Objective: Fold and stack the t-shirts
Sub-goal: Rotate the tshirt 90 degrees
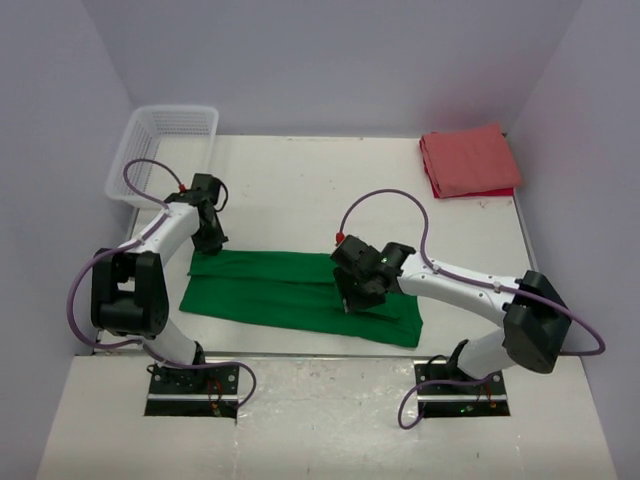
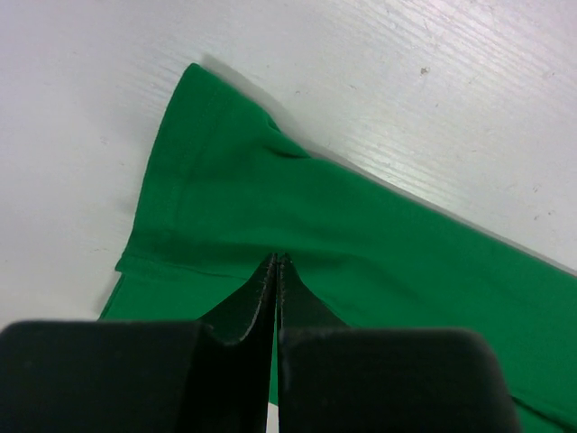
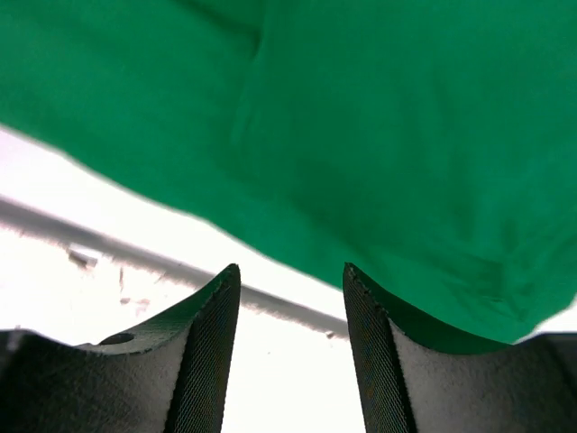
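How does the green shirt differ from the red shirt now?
The green shirt lies as a long strip on the near side of the table; the red shirt is a compact folded square at its far right corner. The green shirt covers more table than the red shirt. Both lie flat.

Bright, diffuse overhead light; faint, soft shadows on the table (image 1: 300, 180). Blown-out whites on the tabletop in right wrist view, green t-shirt (image 3: 379, 117) slightly blurred there. Sharp cloth texture in left wrist view; slim shadow along the shirt's edge.
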Controlling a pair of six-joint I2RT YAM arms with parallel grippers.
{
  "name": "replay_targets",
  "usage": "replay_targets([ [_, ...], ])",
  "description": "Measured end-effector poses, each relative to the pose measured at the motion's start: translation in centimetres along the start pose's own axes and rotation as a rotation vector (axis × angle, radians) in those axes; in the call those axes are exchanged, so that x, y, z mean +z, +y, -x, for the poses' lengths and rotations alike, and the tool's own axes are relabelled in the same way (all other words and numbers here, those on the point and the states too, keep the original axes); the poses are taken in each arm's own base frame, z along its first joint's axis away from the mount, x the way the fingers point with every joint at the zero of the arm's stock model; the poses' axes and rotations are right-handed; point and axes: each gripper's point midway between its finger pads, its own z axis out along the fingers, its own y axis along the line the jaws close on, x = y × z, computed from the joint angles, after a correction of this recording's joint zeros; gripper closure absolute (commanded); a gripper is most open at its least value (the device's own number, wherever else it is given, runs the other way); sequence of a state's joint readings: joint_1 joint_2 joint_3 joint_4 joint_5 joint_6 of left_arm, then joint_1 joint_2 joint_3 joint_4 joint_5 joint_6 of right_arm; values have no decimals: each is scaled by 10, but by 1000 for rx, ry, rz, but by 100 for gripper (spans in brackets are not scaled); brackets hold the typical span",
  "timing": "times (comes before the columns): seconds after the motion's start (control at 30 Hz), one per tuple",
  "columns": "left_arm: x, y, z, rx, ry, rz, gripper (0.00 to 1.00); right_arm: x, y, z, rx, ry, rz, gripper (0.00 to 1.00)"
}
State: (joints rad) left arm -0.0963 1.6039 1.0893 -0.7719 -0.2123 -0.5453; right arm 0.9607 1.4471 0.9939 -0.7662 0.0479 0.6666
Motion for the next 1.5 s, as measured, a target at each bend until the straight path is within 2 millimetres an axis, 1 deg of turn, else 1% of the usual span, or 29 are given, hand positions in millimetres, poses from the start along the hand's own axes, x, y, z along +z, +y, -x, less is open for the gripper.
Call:
replay_targets([
  [0.07,-1,-3,-2,11,0,-4,100,-3,-6,11,6,-16,-54,49],
  [0.17,-2,-9,-4,29,0,-13,100,-4,-8,33,34,-50,-85,62],
  [0.2,-3,-11,-5,35,0,-16,100,-4,-12,39,52,-60,-94,86],
  [0.23,-3,-13,-6,41,0,-21,100,-4,-17,44,70,-67,-103,100],
  [0.3,-4,-17,-7,48,3,-34,100,-3,-33,55,144,-78,-128,100],
  [0.4,-9,-33,-12,84,12,-85,100,3,-62,69,237,-84,-186,100],
  [0.47,-12,-45,-16,109,15,-126,100,11,-76,72,268,-67,-227,100],
  [0.53,-15,-55,-19,130,16,-156,100,24,-82,69,273,-32,-255,100],
  [0.67,-19,-68,-23,156,22,-203,100,49,-83,58,265,44,-277,100],
  [0.8,-20,-71,-22,168,17,-218,100,67,-83,51,261,89,-288,100],
  [1.0,-19,-72,-20,178,12,-224,100,70,-80,54,260,124,-292,100],
  [1.23,-19,-71,-18,186,2,-214,100,77,-71,71,274,220,-264,100],
  [1.37,-21,-64,-11,184,-25,-167,100,78,-70,76,303,264,-218,100],
  [1.5,-24,-63,-1,179,-53,-149,100,78,-77,83,385,299,-143,100],
])
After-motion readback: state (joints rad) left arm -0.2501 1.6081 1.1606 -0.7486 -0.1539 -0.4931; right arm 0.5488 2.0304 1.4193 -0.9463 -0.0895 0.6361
